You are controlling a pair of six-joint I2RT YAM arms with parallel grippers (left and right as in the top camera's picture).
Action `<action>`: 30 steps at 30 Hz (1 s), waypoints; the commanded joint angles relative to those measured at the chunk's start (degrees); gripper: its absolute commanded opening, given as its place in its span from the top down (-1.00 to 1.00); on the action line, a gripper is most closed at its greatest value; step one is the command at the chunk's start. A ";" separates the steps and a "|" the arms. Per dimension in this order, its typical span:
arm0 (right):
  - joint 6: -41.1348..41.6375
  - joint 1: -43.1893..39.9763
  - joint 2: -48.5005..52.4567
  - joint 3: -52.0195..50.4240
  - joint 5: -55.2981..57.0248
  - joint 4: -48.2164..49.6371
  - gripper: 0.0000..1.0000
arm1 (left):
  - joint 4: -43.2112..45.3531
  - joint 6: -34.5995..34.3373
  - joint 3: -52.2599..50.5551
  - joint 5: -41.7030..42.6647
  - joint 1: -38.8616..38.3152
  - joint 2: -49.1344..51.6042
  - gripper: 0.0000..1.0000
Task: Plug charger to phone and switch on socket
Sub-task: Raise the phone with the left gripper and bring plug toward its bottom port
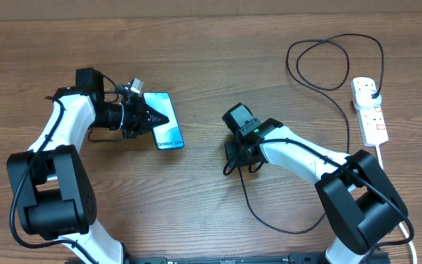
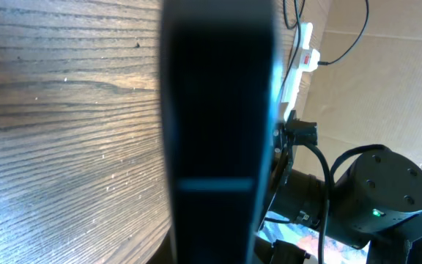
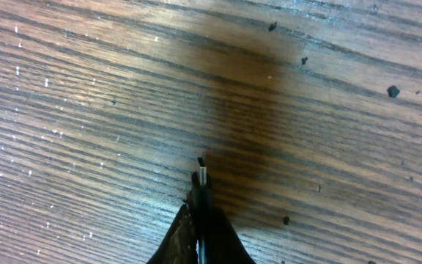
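Black charger (image 3: 203,178) tip sat clamped in the right gripper (image 1: 234,156), well right of the phone (image 1: 168,130), which the left gripper (image 1: 143,116) grasped. Plugging remained undone. The socket (image 1: 371,111) lay far right of the phone, and its switch state was unclear.

Phone and charger tip apart; charger plugged into socket.
The lit blue phone (image 1: 168,136) lies slanted at 9 o'clock. The white socket (image 1: 370,111) sits at 3 o'clock. The black charger (image 3: 202,178) loops from there toward 12, then 6, its tip near centre.
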 commanded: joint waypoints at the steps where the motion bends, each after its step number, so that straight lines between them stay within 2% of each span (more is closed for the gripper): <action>1: 3.15 -0.33 1.81 -1.44 -0.46 -2.03 0.93 | 0.96 0.68 1.46 4.81 0.42 -0.33 0.92; 3: 2.21 -0.96 1.60 -1.42 -1.99 -2.36 0.93 | 2.08 0.68 1.46 7.04 0.55 -0.42 0.92; 6: -3.76 -2.40 -0.50 -1.22 -8.85 -1.95 0.92 | 3.28 2.10 1.46 11.41 1.11 -1.01 0.91; 11: -15.13 -6.14 -9.66 -1.01 -32.81 -1.25 0.92 | 3.04 5.55 1.46 17.25 2.16 -4.09 0.92; 15: -20.83 -8.26 -16.37 -1.03 -52.39 -1.25 0.92 | 2.32 9.90 1.46 25.59 2.56 -8.55 0.92; 20: -20.48 -7.45 -20.09 -1.03 -59.34 0.46 0.92 | 0.55 8.59 1.46 27.28 2.58 -15.04 0.91; 23: -17.86 -5.75 -20.11 -1.03 -64.48 5.11 0.92 | 0.68 6.19 1.46 28.11 2.60 -18.38 0.91; 28: -7.91 -2.93 -20.13 -1.03 -68.78 18.75 0.92 | 2.29 1.84 1.49 29.09 3.65 -23.52 0.91; 30: -2.40 -2.43 -20.11 -1.03 -68.61 25.68 0.92 | 3.43 -3.37 1.49 29.05 4.83 -25.38 0.91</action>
